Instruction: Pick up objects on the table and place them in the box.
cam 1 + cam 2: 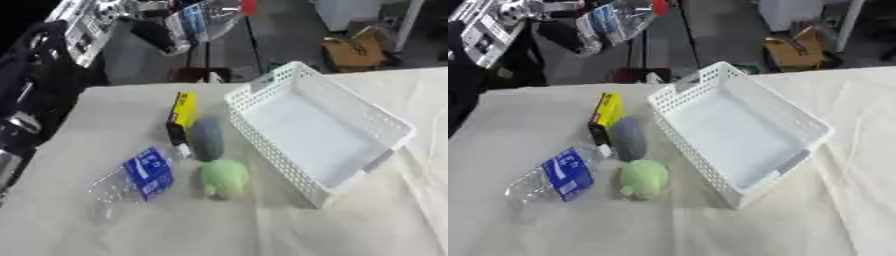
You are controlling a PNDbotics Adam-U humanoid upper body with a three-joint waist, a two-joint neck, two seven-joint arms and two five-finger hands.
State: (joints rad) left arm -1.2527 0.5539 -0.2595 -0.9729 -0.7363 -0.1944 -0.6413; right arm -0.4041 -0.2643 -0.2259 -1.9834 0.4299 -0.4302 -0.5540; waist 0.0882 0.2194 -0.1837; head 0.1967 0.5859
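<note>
A white perforated basket (pixel 385 120) sits askew on the cloth-covered tabletop (pixel 105 225), toward its far right, nothing inside it. Just left of the basket's long wall lie four things in a cluster: a yellow and black box (pixel 182 114) nearest the far edge, a grey oval object (pixel 207 138) touching its near end, a soft green toy (pixel 224 177) below that, and a clear plastic bottle with a blue label (pixel 140 176) lying on its side to the toy's left. At the top left, above the far edge, the left hand (pixel 153 32) is raised, fingers curled round a second clear bottle with a red cap (pixel 206 17). The right hand does not show
</note>
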